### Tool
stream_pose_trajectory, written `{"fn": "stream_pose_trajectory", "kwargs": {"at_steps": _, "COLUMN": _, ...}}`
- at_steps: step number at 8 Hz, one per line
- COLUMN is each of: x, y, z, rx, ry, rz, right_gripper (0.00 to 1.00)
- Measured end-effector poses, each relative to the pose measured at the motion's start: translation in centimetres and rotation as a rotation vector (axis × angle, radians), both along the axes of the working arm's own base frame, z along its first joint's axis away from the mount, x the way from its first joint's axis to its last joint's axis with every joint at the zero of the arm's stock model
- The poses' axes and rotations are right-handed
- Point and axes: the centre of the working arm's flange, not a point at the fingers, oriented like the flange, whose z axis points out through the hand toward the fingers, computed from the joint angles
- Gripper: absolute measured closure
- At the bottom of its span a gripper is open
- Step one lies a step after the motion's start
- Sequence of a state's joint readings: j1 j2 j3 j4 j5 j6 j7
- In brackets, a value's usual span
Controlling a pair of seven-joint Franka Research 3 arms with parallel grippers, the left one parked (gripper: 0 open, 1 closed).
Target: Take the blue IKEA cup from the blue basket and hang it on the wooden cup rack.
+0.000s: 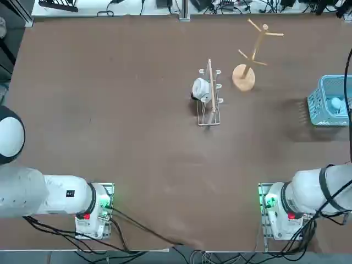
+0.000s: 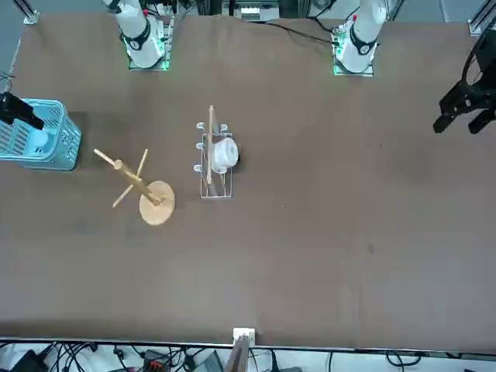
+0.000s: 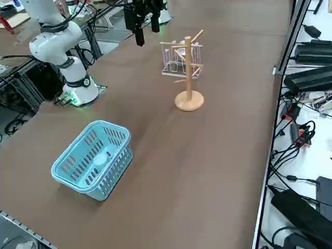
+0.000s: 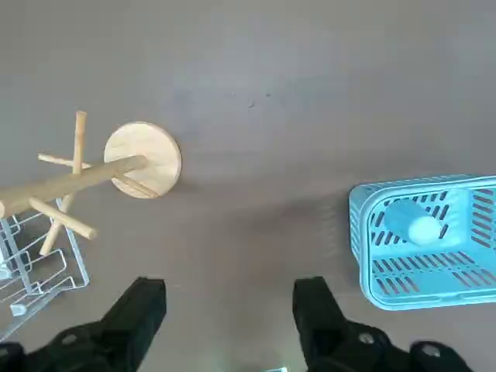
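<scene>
A: So where's the blue IKEA cup (image 4: 413, 225) rn?
B: Standing upside down in the blue basket (image 4: 364, 252), approx 3 o'clock on the bench (image 1: 110, 110) in top view. Wooden cup rack (image 1: 250, 55) at 1 o'clock, pegs bare.
A: Right gripper (image 4: 229, 310)?
B: Spread wide, empty, high over the bench btw rack & basket – prob parked there so it can drop onto the cup; nothing grabbed yet
</scene>
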State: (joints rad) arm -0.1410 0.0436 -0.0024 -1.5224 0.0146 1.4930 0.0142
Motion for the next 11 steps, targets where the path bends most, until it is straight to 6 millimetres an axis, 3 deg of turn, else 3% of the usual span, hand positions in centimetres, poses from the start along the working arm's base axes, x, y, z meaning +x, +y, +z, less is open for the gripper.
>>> {"fn": "stream_pose_trajectory", "kwargs": {"at_steps": 2, "x": 0.0, "y": -0.2, "z": -0.2, "rx": -0.002, "ry": 0.006, "rz": 0.000, "right_gripper": 0.00}}
{"fn": "stream_pose_trajectory", "kwargs": {"at_steps": 3, "x": 0.2, "y": -1.3, "z": -1.1, "rx": -0.007, "ry": 0.029, "rz": -0.005, "right_gripper": 0.00}}
{"fn": "stream_pose_trajectory", "kwargs": {"at_steps": 4, "x": 0.3, "y": -4.3, "z": -3.1, "rx": -0.007, "ry": 0.065, "rz": 0.000, "right_gripper": 0.00}}
{"fn": "stream_pose_trajectory", "kwargs": {"at_steps": 6, "x": 0.0, "y": -13.1, "z": -8.5, "rx": -0.016, "ry": 0.100, "rz": 0.039, "right_gripper": 0.00}}
{"fn": "stream_pose_trajectory", "kwargs": {"at_steps": 8, "x": -2.4, "y": -20.0, "z": -14.6, "rx": -0.037, "ry": 0.045, "rz": 0.096, "right_gripper": 0.00}}
{"fn": "stream_pose_trajectory", "kwargs": {"at_steps": 9, "x": -4.6, "y": -22.2, "z": -17.9, "rx": -0.046, "ry": 0.014, "rz": 0.124, "right_gripper": 0.00}}
{"fn": "stream_pose_trajectory", "kwargs": {"at_steps": 11, "x": -9.3, "y": -24.2, "z": -24.5, "rx": -0.073, "ry": -0.045, "rz": 0.183, "right_gripper": 0.00}}
